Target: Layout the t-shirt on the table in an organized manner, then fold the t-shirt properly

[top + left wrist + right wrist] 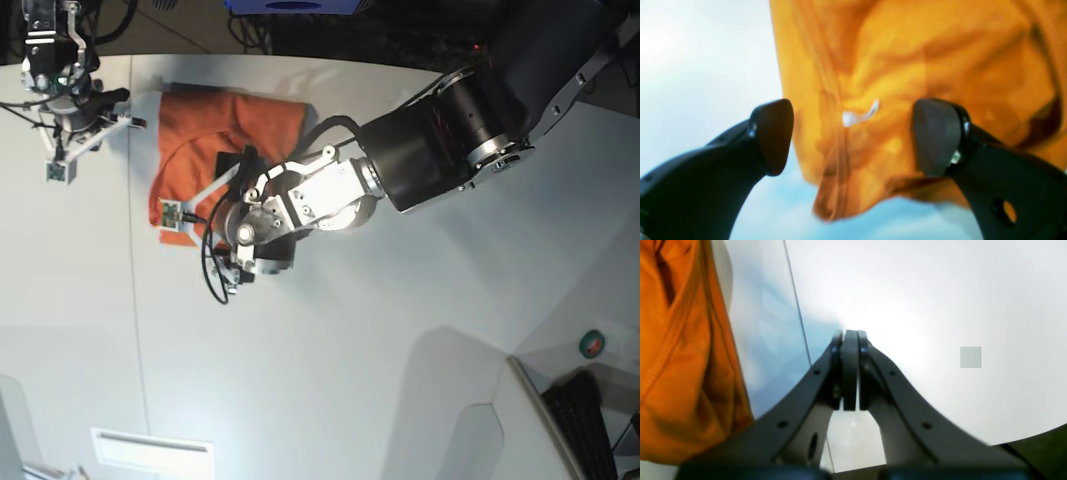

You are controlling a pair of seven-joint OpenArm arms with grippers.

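T-shirt (225, 140) lies folded into a compact square near the table's (350, 350) far edge, just beside the dark seam line (796, 306) — rumpled, a white tag (857, 115) showing among the folds. Judging by that, folding is well under way.

Left gripper (853, 136) hangs over the shirt, jaws spread wide, cloth between but not pinched. Right gripper (850, 370) sits across the seam from the shirt, jaws pressed together on nothing.

Containers — none in view.
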